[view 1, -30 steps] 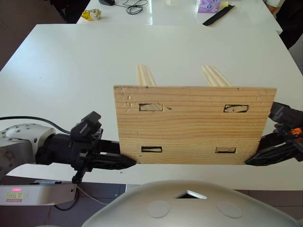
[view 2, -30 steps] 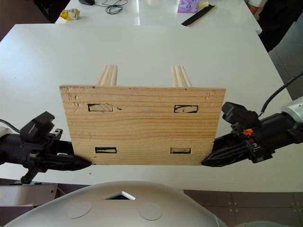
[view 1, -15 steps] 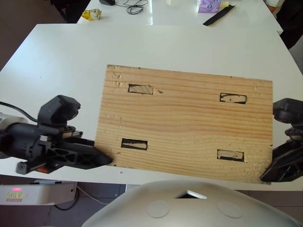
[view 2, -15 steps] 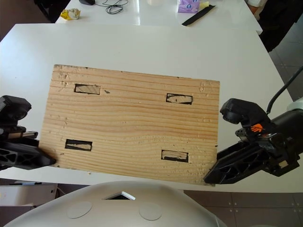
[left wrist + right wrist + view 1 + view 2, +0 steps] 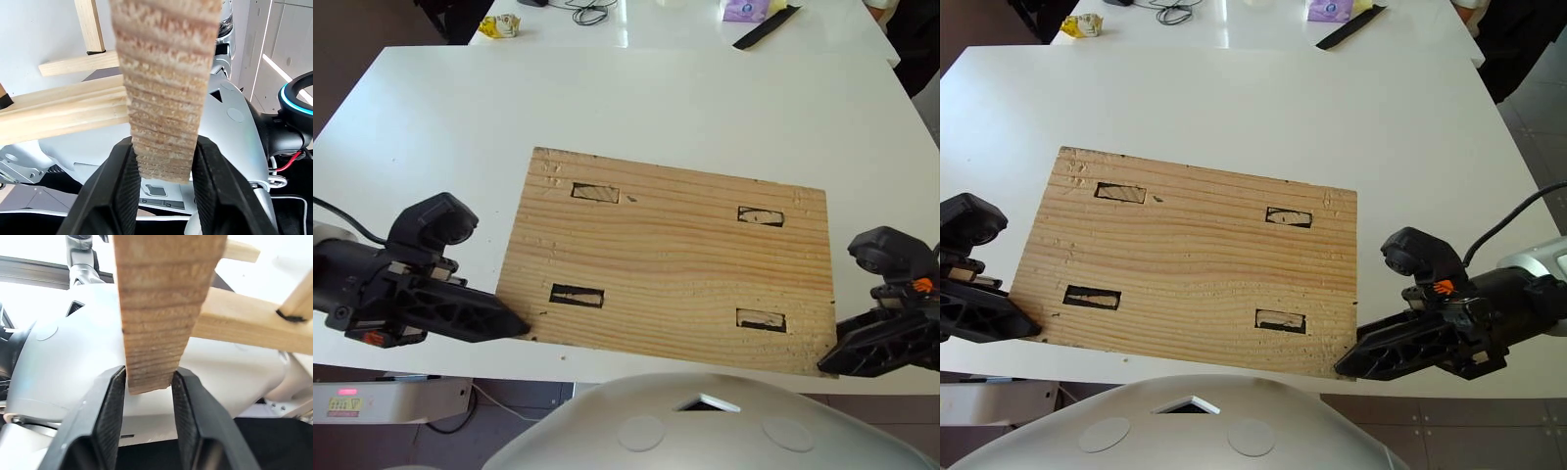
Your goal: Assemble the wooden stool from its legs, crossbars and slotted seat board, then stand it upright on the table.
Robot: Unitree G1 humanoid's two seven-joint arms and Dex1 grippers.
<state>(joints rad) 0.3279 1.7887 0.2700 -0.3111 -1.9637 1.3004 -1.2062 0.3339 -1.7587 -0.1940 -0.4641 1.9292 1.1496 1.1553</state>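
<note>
Left eye view: left gripper (image 5: 521, 329) and right gripper (image 5: 826, 362) each pinch a seat board (image 5: 666, 259) corner; such shallow bites could slip, tipping it.

Bright, even overhead light covers the white table (image 5: 705, 108) around the seat board (image 5: 671, 259), with glossy reflections on the second table (image 5: 656, 24) beyond the board's far edge, soft grey shade beneath the board, and washed-out white patches behind its end grain in both wrist views.
</note>
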